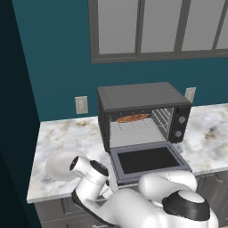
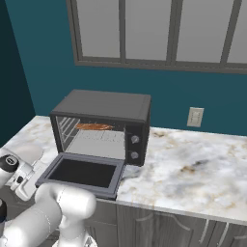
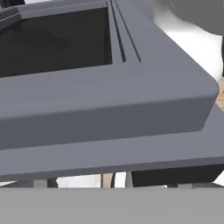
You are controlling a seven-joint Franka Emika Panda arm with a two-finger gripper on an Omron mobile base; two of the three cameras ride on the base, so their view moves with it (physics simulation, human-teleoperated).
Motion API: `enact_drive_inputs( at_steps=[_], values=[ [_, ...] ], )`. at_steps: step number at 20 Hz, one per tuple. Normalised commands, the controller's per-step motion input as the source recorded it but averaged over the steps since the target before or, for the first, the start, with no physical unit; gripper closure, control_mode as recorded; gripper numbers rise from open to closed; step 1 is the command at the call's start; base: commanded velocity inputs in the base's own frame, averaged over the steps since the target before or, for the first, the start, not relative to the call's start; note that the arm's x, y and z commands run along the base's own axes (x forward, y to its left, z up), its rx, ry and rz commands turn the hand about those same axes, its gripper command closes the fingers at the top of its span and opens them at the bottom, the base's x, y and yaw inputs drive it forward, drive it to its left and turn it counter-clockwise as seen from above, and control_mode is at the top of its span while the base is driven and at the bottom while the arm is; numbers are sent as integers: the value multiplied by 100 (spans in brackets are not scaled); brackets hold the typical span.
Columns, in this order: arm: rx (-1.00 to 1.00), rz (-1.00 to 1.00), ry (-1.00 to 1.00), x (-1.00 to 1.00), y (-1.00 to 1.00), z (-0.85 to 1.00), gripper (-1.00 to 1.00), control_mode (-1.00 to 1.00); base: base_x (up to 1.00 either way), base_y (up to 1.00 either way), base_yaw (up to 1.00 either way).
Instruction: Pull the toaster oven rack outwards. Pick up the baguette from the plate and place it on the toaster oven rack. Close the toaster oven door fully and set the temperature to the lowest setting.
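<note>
The toaster oven door (image 1: 149, 161) hangs dropped open and flat, its grey frame's front edge right in front of my gripper and slightly above it; in my hand view the frame (image 3: 109, 105) looms close, the dark glass pane beyond it. I cannot see my fingertips, and my jaws stand wide apart, clamped on nothing. Beyond the door, farther from my hand and higher, the baguette (image 1: 132, 118) lies on the toaster oven rack (image 1: 136, 131) inside the toaster oven (image 1: 142, 95). The knob panel (image 1: 180, 127) sits at the oven's right side. The white plate (image 1: 60, 164) rests on the marble counter (image 2: 193, 169) beside my wrist, left of the door.
</note>
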Motion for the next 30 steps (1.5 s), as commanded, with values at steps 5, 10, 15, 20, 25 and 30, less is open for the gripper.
enact_drive_inputs(
  at_steps=[5,10,15,20,25,30],
  values=[
    [3,2,0,-25,-95,3,-100,-100,0,0,0],
    [5,2,0,-25,-100,30,-100,-100,0,0,0],
    [0,-5,3,-15,-100,42,-100,-100,0,0,0],
    [0,-14,14,0,-100,50,-100,-100,0,0,0],
    [0,-4,18,0,-100,72,-100,-100,0,0,0],
    [1,0,20,2,-100,76,-100,-100,0,0,0]
  ],
)
